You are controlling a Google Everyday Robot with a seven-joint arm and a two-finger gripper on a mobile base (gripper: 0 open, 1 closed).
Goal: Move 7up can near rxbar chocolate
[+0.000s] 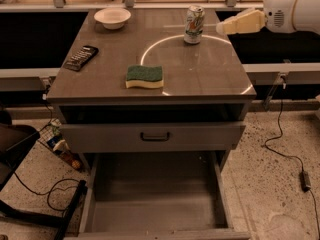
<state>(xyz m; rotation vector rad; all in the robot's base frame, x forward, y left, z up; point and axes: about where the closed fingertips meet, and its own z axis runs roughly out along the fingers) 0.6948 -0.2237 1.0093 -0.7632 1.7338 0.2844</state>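
The 7up can (193, 24) stands upright at the back right of the grey table top (200, 79). The rxbar chocolate (81, 57) lies flat near the table's left edge, far from the can. My gripper (224, 28) comes in from the right on a white arm. Its pale tip is just right of the can, a small gap apart, at about the can's height. It holds nothing that I can see.
A white bowl (112, 17) sits at the back left. A green-and-yellow sponge (144, 77) lies in the middle front. Below the top, one drawer (155, 135) is partly out and the bottom drawer (155, 199) is fully open. Cables lie on the floor.
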